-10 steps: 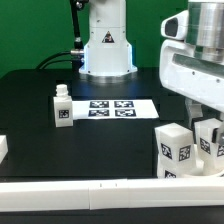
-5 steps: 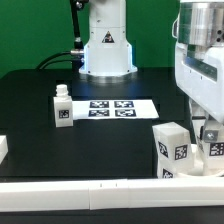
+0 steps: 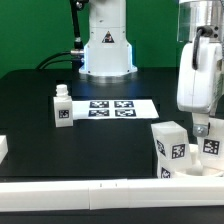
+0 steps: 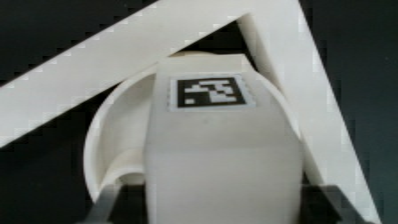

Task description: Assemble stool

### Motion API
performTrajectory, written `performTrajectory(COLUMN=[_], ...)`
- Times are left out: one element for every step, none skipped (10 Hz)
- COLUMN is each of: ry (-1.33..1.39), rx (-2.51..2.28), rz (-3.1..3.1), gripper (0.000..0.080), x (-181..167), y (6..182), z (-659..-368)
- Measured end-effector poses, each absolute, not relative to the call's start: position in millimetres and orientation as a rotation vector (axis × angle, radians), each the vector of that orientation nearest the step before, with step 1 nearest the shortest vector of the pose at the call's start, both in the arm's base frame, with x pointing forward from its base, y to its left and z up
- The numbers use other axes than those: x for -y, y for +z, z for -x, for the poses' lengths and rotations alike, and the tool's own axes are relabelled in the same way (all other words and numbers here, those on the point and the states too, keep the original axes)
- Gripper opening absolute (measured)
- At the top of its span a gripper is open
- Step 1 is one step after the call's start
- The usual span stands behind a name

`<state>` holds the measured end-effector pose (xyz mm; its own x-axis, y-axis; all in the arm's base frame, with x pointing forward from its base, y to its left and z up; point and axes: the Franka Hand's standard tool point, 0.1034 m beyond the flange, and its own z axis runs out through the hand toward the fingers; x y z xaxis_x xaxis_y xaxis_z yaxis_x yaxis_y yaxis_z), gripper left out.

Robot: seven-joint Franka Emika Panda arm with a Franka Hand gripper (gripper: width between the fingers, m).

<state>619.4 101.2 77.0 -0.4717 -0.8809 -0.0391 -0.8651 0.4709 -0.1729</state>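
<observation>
In the wrist view a white stool leg (image 4: pixel 222 150) with a square tag fills the gap between my fingers (image 4: pixel 121 197), and my gripper (image 4: pixel 217 205) is shut on it. Under the leg lies the round white seat (image 4: pixel 116 130). In the exterior view my gripper (image 3: pixel 203 130) hangs at the right over a tagged leg (image 3: pixel 211 148), and a second leg (image 3: pixel 172 148) stands just beside it. A third, smaller-looking leg (image 3: pixel 62 106) stands upright alone on the exterior view's left.
The marker board (image 3: pixel 112 107) lies flat mid-table. A long white border bar (image 3: pixel 100 190) runs along the front edge, and two bars (image 4: pixel 107 60) meet in a corner close in front of the seat. A white block (image 3: pixel 3 147) sits at the left edge.
The arm has shifted toward the exterior view's left a little and kept its height. The grip on the leg looks the same, and the lone leg on the left has not moved, but the leg beside the gripped one has turned and shifted a little left.
</observation>
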Motion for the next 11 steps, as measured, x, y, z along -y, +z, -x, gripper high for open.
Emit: performTrajectory(ry=[-0.215,-0.219,-0.220,-0.231,-0.262,-0.289,-0.312,-0.321,-0.326,-0.335,-0.343], rx=[-2.537,-2.538,-2.538,-2.485,-2.351,-2.233,-2.056,-1.914,-1.880,-1.806,-1.720], rz=[1.633,1.633,1.634,1.711,1.861,1.972,2.153,2.289,2.325,2.391,2.463], gripper=[0.0337,0.0337,0.0515,0.0515,0.0621,0.0641,0.0641,0.0648,0.0648,0.0649,0.0649], x=[-101,-100,-100,-100,-102,-107,-113,-116,-114,-114,-114], y=[77.7,77.0,76.6,77.8,84.1,90.3,95.0,97.2,96.1,96.2,96.2], z=[-619,-619,-619,-620,-624,-626,-626,-627,-627,-627,-627])
